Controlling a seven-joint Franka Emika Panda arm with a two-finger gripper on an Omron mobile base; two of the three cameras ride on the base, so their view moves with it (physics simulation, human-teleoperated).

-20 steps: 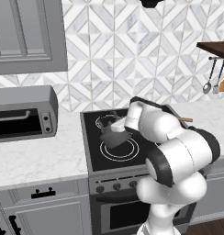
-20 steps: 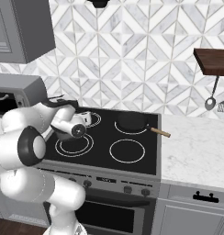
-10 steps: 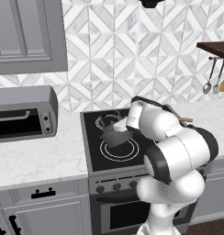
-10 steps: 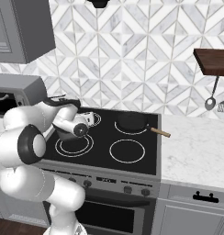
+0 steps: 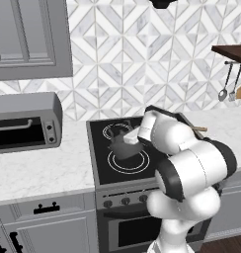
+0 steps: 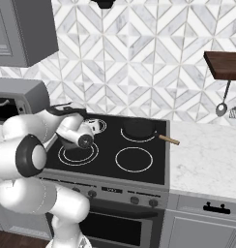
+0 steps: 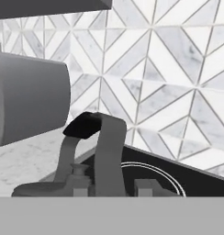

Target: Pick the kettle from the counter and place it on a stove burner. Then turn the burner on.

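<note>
Left base view: arm (image 5: 191, 163) bent low over kettle (image 5: 123, 149).

A grey toaster oven (image 5: 24, 122) stands left; a black frying pan (image 6: 138, 128) sits back right; utensils (image 6: 227, 103) hang under a wooden shelf (image 6: 225, 65)

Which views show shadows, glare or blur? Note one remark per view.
Left base view: even, soft light, the kettle dim under the arm. Right base view: sharp, no glare on the black cooktop. Hand view: the kettle's handle close up, slightly soft-edged.
</note>
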